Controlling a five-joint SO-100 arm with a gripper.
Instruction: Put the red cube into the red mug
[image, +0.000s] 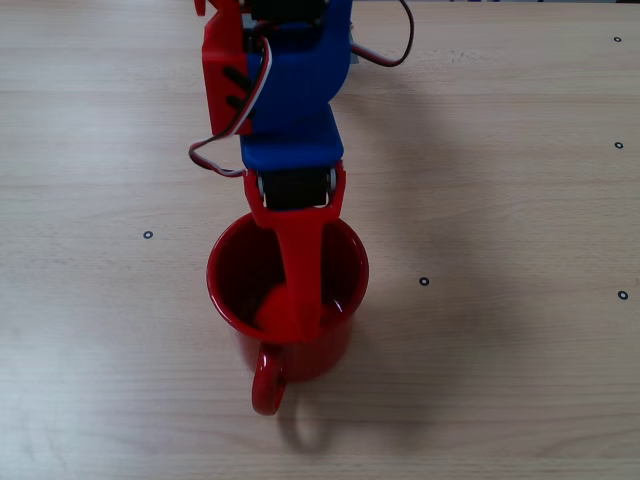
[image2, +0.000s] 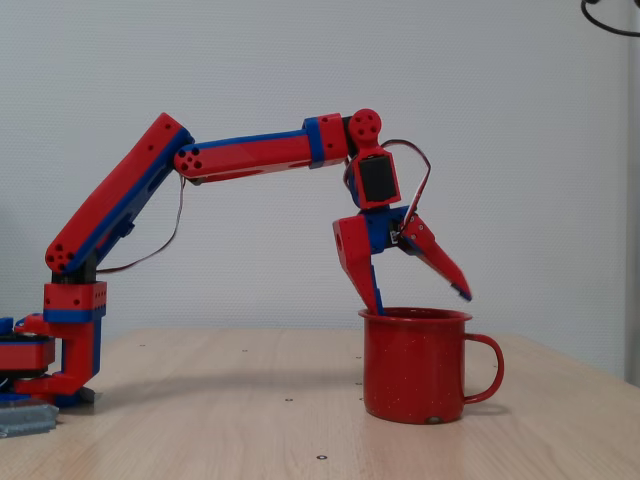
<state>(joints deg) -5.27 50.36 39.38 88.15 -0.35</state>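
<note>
1. In the fixed view from above, the red mug (image: 288, 300) stood on the pale wooden counter (image: 500, 150), its loop handle pointing toward the bottom of the picture. The arm reached down from the top edge, and one long red finger ran over the rim and into the mug's mouth. A paler red patch showed on the mug's floor just beside that finger; it may have been the red cube, but red on red made it impossible to be sure.

2. In the fixed view from the side, the gripper (image2: 415, 292) hung over the mug with its jaws spread wide, one finger tip dipping just inside the rim, the other held clear above the far side. Nothing was visibly held. The cube was out of sight here, so it was judged likely to lie inside the mug.

3. Judged from its look, the cube would be light, stiff and not slippery, best pinched across two opposite flat faces. The mug looked hard, glossy and heavy enough to stay put.

4. The counter around the mug lay open on all sides; only the rim near the lowered finger called for care.
</note>
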